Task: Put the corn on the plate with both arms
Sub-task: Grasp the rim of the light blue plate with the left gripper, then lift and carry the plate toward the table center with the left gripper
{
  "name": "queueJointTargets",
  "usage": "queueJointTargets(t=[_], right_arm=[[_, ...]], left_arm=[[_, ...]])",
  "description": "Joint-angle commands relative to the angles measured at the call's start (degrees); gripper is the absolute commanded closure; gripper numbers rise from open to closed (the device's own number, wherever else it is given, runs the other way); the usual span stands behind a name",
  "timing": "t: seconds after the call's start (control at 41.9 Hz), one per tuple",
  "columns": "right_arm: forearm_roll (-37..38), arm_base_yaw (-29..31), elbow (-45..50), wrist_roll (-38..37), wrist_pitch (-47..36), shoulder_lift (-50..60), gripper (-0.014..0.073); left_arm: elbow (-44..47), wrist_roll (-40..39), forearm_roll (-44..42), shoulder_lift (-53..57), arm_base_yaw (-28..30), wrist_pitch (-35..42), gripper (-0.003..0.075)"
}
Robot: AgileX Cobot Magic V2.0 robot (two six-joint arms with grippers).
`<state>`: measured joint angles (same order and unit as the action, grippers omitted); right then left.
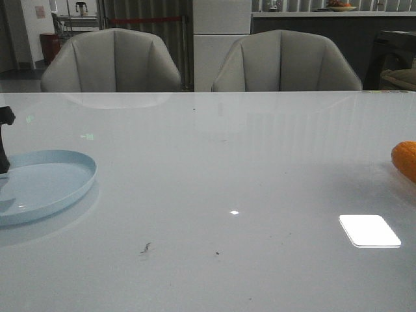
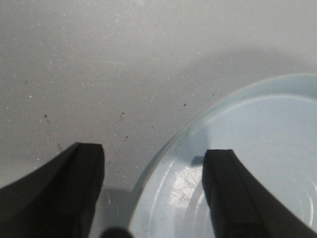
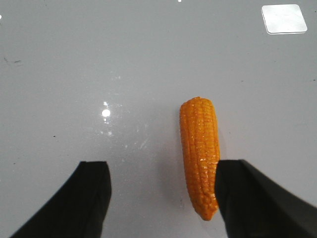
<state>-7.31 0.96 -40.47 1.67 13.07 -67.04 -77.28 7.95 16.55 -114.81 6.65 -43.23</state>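
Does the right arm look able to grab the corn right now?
Probably yes. The right gripper hangs open over the corn, which lies bare on the table, close by one finger, so it needs slight centring.

I find no lettering, label, brand or number that I can read in any of my three views. In the upper left of the front view a small pale notice [image 1: 40,11] hangs on the far wall, but whatever is printed on it is too small and blurred for me to make out. The plate [image 1: 71,179], the corn [image 3: 200,148] and the surface [image 1: 214,169] carry no markings that I can see.
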Motion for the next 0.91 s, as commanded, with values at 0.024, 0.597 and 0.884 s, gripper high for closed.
queueJointTargets(t=[0.024, 0.597, 0.884], right_arm=[[0.3, 0.3, -2.1, 0.5, -3.5, 1.1, 0.0042], [0.3, 0.3, -2.1, 0.5, -3.5, 1.1, 0.0042], [0.3, 0.3, -2.1, 0.5, -3.5, 1.1, 0.0042]], left_arm=[[-1.8, -0.6, 0.8, 2.8, 0.0, -0.5, 0.0423], [-1.8, -0.1, 0.8, 2.8, 0.0, -1.7, 0.0623], [-5.9, 7.3, 10.5, 3.3, -0.2, -8.2, 0.0623]])
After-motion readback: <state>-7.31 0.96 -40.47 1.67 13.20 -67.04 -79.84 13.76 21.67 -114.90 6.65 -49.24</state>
